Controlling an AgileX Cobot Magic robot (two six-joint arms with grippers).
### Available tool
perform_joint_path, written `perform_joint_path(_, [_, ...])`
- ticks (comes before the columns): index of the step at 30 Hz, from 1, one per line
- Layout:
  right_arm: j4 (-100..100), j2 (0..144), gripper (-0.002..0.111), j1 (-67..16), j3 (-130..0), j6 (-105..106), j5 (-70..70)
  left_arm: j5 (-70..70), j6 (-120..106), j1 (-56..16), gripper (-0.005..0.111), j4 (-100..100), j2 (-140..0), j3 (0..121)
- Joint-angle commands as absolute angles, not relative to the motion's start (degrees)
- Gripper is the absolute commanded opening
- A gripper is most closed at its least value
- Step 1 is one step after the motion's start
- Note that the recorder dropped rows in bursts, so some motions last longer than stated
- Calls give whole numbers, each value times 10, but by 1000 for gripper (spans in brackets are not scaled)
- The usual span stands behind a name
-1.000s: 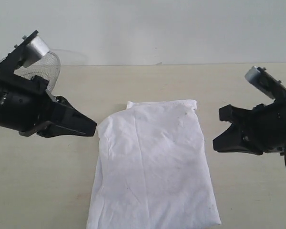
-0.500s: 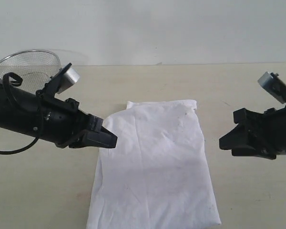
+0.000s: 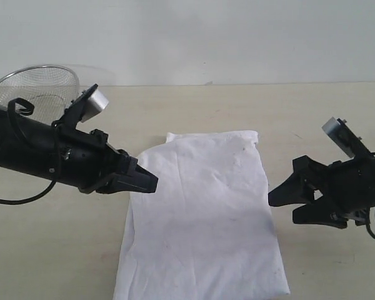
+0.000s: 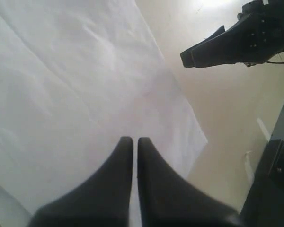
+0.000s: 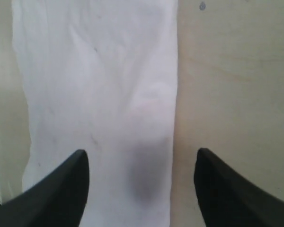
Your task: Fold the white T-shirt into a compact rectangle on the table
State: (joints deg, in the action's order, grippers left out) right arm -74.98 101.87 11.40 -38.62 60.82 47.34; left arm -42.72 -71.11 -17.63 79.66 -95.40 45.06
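mesh basket [image 3: 37, 84]: round, silver wire, far left | left gripper [image 3: 151, 183]: black, pointed, clenched empty over shirt's left edge | white T-shirt [image 3: 203, 212]: creased cotton, long folded rectangle, flat mid-table | right gripper [image 3: 281, 208]: black, jaws spread, empty, straddling shirt's right edge | table [image 3: 237, 106]: smooth pale beige wood-grain

Plain off-white wall [image 3: 237, 37] at the back, evenly lit. Wire mesh basket [image 3: 44, 84] sits far left, close to it.
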Motion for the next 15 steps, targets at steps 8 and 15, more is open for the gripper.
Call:
perform_joint_path(8, [-766,1046,58,59,-385,619,445,-418,-716,-180,4,803,-1007,453])
perform_joint_path(15, [-764,1053,58,41,-385,614,406,-417,-716,-180,4,799,-1011,453])
